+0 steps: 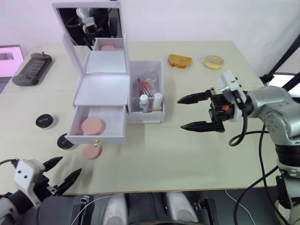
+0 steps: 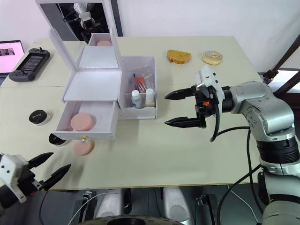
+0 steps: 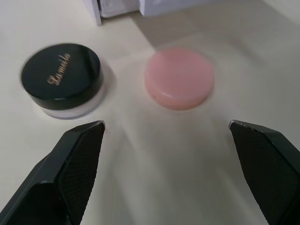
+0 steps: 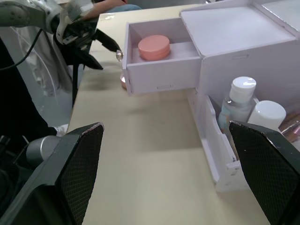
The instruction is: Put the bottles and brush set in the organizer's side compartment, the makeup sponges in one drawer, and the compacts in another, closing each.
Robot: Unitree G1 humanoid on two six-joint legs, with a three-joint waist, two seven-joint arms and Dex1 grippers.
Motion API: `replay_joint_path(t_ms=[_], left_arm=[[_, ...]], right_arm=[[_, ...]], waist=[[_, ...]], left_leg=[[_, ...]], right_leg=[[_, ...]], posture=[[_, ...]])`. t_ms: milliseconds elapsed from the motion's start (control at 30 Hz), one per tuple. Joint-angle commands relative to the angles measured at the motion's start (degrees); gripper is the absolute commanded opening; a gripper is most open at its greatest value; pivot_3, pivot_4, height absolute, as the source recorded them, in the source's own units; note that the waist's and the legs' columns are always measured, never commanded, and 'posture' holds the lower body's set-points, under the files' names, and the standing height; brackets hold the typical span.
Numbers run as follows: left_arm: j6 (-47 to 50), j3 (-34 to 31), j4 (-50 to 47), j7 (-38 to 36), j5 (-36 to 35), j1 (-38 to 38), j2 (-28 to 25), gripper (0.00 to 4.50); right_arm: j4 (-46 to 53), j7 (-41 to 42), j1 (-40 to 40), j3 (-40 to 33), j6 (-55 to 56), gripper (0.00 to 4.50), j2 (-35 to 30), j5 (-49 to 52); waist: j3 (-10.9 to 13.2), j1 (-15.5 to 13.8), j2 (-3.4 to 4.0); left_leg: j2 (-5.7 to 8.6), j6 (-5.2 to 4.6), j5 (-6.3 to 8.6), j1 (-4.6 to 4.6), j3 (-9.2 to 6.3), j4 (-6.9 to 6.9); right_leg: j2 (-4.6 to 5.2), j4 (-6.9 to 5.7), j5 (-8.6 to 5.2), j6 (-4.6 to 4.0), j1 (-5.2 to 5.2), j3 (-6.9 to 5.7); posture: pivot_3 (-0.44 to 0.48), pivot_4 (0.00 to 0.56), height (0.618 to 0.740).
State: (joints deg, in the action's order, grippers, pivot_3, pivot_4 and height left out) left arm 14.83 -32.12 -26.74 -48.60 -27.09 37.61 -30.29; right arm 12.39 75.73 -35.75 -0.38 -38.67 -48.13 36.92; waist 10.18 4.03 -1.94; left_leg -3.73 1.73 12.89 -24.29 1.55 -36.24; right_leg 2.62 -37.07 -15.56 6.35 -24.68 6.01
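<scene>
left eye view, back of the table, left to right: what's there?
Dark grey handheld game console → white organizer's raised mirror lid → brown slice of toast → pale frosted doughnut.

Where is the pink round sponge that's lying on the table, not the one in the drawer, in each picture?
Left eye view: the loose pink sponge lies on the table just in front of the open drawer.
Right eye view: same spot, below the drawer front.
Left wrist view: beside the black-lidded compact, ahead of the open left gripper.
Right wrist view: only its edge peeks out under the drawer's corner.
Shared landmark: the open drawer.
</scene>
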Motion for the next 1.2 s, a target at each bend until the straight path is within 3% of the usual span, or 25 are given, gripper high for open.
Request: replay_joint_path(t_ms=[33, 233, 900, 1133, 1200], left_arm=[[-3.47, 3.27, 1.75, 2.31, 2.61, -2.17, 2.10, 4.47], [-7.45, 8.63, 4.06, 6.18, 6.91, -5.85, 5.20, 4.47], [-11.86, 20.16, 7.05, 14.62, 13.55, -13.41, 9.25, 4.47], [-12.56, 20.21, 6.62, 14.95, 13.56, -11.84, 8.25, 4.47], [-12.76, 19.65, 6.57, 14.79, 13.21, -11.04, 7.93, 3.73]], right_arm=[[3.09, -1.50, -0.40, -2.60, -0.98, 4.50, -0.89, 2.09], [4.16, -2.54, -3.12, -3.15, -10.12, 4.50, -3.10, 7.80], [4.43, -2.65, 0.98, -1.46, -6.14, 4.50, -5.99, 3.85], [4.50, -2.44, 0.54, -1.30, -5.95, 4.50, -6.12, 3.62], [4.51, -2.48, 0.36, -1.11, -5.94, 4.50, -5.99, 3.60]], waist=[[-0.01, -0.06, 0.00], [-0.05, -0.07, -0.05], [-0.15, -0.49, 0.12], [-0.15, -0.62, 0.12], [-0.15, -0.54, 0.12]], left_leg=[[0.00, 0.00, 0.00, 0.00, 0.00, -0.01], [0.00, 0.00, 0.00, 0.00, -0.03, -0.02], [0.03, -0.01, 0.00, 0.19, -0.04, -0.08], [0.02, -0.01, 0.00, 0.20, -0.04, -0.08], [0.02, -0.01, 0.00, 0.20, -0.04, -0.07]], right_leg=[[0.00, 0.00, 0.00, 0.00, 0.02, 0.00], [0.00, 0.00, 0.00, 0.01, 0.06, -0.01], [0.00, -0.02, 0.01, 0.02, 0.27, -0.01], [0.01, -0.01, 0.01, 0.02, 0.28, -0.01], [0.01, -0.01, 0.01, 0.02, 0.28, -0.01]], posture=[[0.000, 0.150, 0.740], [0.000, 0.150, 0.740], [0.000, 0.150, 0.740], [0.000, 0.150, 0.740], [0.000, 0.150, 0.740]])
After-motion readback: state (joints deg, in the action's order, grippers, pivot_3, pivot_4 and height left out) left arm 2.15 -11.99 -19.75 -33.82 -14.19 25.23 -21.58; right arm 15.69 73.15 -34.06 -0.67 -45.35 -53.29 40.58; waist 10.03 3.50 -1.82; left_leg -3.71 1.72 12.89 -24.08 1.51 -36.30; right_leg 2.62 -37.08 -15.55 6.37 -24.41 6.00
